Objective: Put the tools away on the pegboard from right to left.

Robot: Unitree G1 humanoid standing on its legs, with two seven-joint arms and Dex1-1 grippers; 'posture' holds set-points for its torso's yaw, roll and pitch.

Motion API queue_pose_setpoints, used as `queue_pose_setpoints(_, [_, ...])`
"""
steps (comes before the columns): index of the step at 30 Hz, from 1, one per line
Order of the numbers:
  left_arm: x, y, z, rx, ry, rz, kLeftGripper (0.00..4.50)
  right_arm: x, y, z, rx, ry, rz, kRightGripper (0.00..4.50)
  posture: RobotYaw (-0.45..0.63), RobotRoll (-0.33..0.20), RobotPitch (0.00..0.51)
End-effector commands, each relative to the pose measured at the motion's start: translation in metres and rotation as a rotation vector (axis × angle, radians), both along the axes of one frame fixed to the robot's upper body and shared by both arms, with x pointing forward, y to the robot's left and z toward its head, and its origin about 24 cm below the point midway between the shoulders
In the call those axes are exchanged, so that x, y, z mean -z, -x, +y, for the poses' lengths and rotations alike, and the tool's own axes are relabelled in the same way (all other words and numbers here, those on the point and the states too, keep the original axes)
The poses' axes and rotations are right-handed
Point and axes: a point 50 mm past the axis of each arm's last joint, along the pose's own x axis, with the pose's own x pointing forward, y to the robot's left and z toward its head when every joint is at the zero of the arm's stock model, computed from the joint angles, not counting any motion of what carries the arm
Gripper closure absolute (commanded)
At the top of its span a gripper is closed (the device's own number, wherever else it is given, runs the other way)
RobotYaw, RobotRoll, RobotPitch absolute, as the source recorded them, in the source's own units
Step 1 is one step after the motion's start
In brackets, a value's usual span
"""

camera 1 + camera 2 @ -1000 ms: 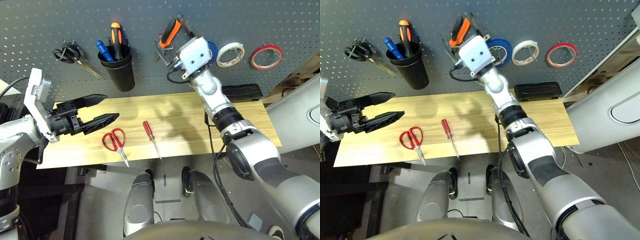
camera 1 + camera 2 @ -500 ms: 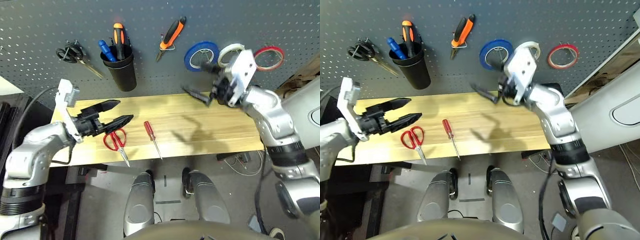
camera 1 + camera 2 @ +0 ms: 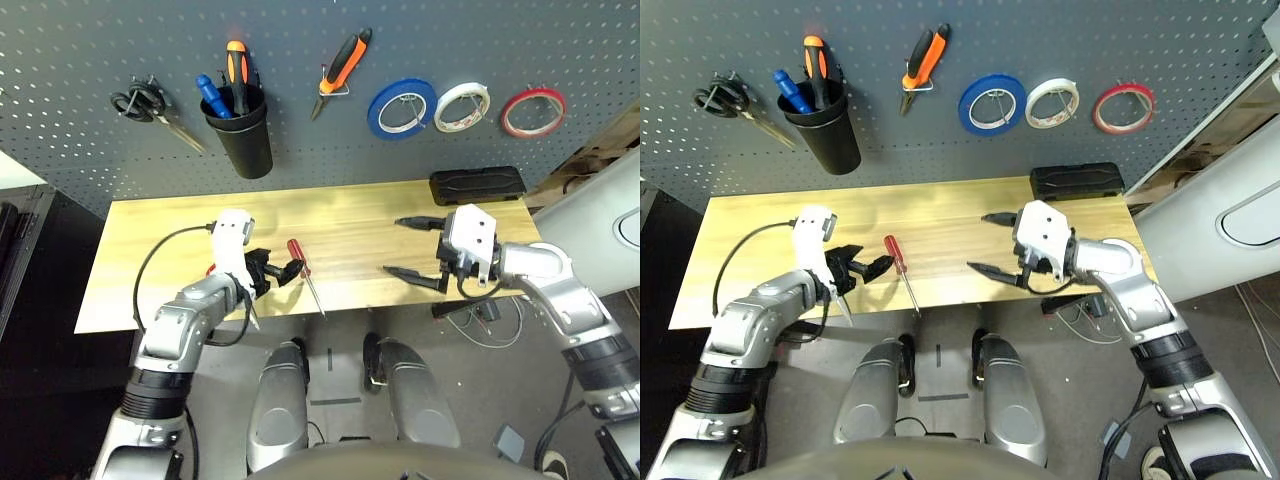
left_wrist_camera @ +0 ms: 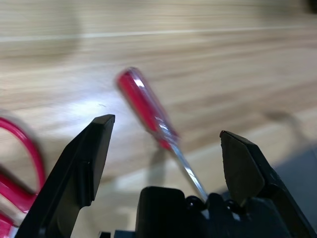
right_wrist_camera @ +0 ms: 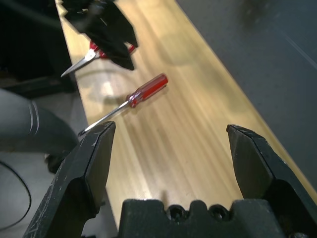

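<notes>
Jaws: both grippers are spread wide and hold nothing; the left gripper (image 4: 163, 148) straddles the screwdriver (image 3: 296, 257) without touching it, and the right gripper (image 3: 415, 248) hangs over bare table (image 3: 350, 215).
Change, right arm: 1 s ago it was up at the pegboard (image 3: 80, 40) by the pliers (image 3: 342, 62); it has since dropped low over the near right of the table.
Change, left arm: it has swung in from the left edge and come down beside the screwdriver.
Hung so far: the red, white and blue tape (image 3: 533, 111) rolls, the pliers left of the blue roll, the tool cup and the black scissors.
On the table: screwdriver near centre; red scissors (image 4: 12, 163) just left of it, partly under the left gripper.
Meaning: the screwdriver looks next in the right-to-left order, the scissors last.
</notes>
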Motion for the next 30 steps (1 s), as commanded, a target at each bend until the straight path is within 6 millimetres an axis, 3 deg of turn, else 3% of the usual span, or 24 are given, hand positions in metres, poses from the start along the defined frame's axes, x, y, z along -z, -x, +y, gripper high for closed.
queue_pose_setpoints(1, [0.021, -0.007, -0.002, -0.073, -0.063, 0.042, 0.00, 0.008, 0.007, -0.003, -0.004, 0.019, 0.029, 0.02, -0.10, 0.000, 0.303])
queue_pose_setpoints(12, [0.044, -0.026, -0.022, -0.140, -0.066, 0.071, 0.00, -0.003, 0.019, -0.008, 0.030, 0.009, 0.019, 0.02, -0.19, 0.000, 0.330])
queue_pose_setpoints(15, [0.049, -0.027, -0.023, -0.154, -0.070, 0.083, 0.62, -0.004, 0.022, -0.011, 0.040, 0.016, 0.021, 0.00, -0.19, 0.000, 0.331])
queue_pose_setpoints(23, [0.036, -0.028, -0.026, -0.152, -0.017, 0.041, 3.66, -0.006, 0.013, -0.012, 0.046, 0.019, 0.014, 0.00, -0.13, 0.000, 0.302])
queue_pose_setpoints(26, [0.024, -0.028, -0.024, -0.145, 0.008, 0.015, 3.67, -0.007, 0.005, -0.012, 0.045, 0.018, 0.004, 0.00, -0.10, 0.000, 0.289])
queue_pose_setpoints(30, [-0.009, -0.021, -0.021, -0.118, 0.070, -0.028, 3.67, -0.009, -0.010, -0.010, 0.056, -0.061, -0.001, 0.00, -0.04, 0.000, 0.257])
